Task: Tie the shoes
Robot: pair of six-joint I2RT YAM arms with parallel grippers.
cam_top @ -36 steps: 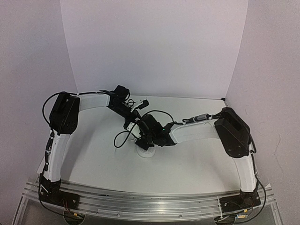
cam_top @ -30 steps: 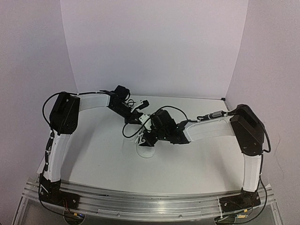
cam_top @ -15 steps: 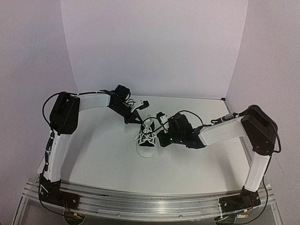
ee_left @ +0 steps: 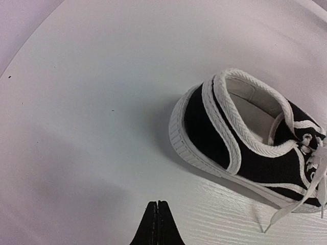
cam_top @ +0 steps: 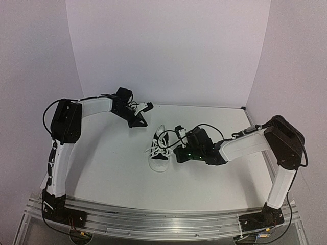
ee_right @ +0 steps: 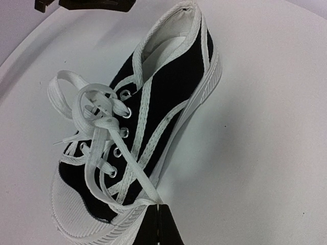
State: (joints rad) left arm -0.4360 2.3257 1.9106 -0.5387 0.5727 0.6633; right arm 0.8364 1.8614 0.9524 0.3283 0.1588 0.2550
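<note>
The shoe (cam_top: pixel 159 151) is a small black sneaker with a white toe cap, lying mid-table with its toe toward the arms. In the right wrist view its white laces (ee_right: pixel 97 109) form a knot with a loop over the eyelets. One doubled lace strand (ee_right: pixel 134 176) runs down the shoe's (ee_right: pixel 168 87) side into my right gripper (ee_right: pixel 159 206), which is shut on it just right of the shoe (cam_top: pixel 177 153). My left gripper (ee_left: pixel 158 203) is shut with nothing in it, behind and left of the heel (ee_left: pixel 204 127). In the top view the left gripper (cam_top: pixel 141 123) is apart from the shoe.
White walls stand behind and at both sides of the white table (cam_top: pixel 112 168). A loose lace end (ee_left: pixel 286 209) trails on the table beside the shoe. My right forearm (cam_top: pixel 240 145) lies low across the table's right half.
My right gripper has pulled away to the right from over the shoe, drawing the lace strand out. My left gripper has drawn back to the left rear, away from the shoe, holding no lace.
</note>
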